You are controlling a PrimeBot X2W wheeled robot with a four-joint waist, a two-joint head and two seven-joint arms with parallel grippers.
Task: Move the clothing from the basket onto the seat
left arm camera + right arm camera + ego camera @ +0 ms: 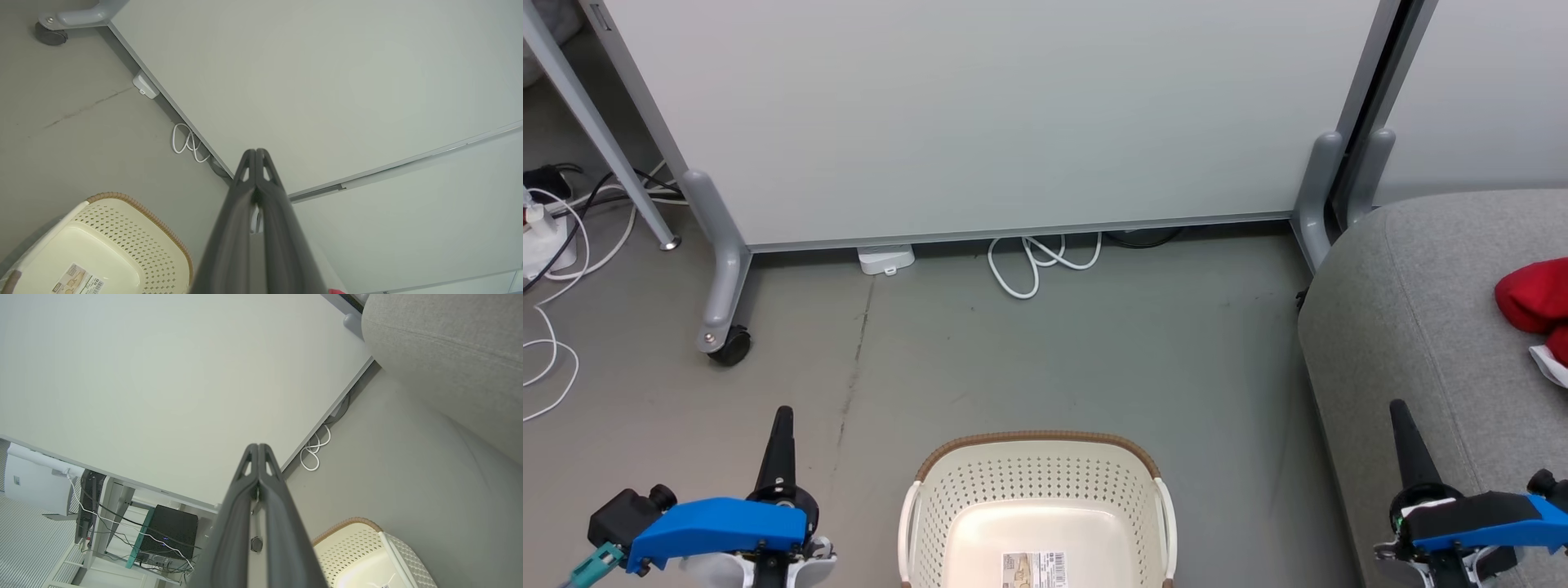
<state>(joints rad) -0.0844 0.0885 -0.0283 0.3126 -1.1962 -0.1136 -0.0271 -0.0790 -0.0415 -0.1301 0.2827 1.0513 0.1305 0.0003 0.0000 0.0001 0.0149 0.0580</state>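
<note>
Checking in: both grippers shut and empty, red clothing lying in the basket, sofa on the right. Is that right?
Not quite. What shows of the basket inside holds just a paper label; the red clothing lies on the sofa, as the head view shows. The rest stands: left gripper and right gripper shut and empty, sofa on the right.

Basket [1037, 478]: was cream-white, dot-perforated, brown woven-look rim. Clothing [1534, 296]: was bright red, white trim. Seat [1405, 327]: was light grey weave. Floor [1094, 351]: was dull grey. Cable [1037, 263]: white.

Edge crops clothing [1534, 296] at right, basket [1036, 442] below.
</note>
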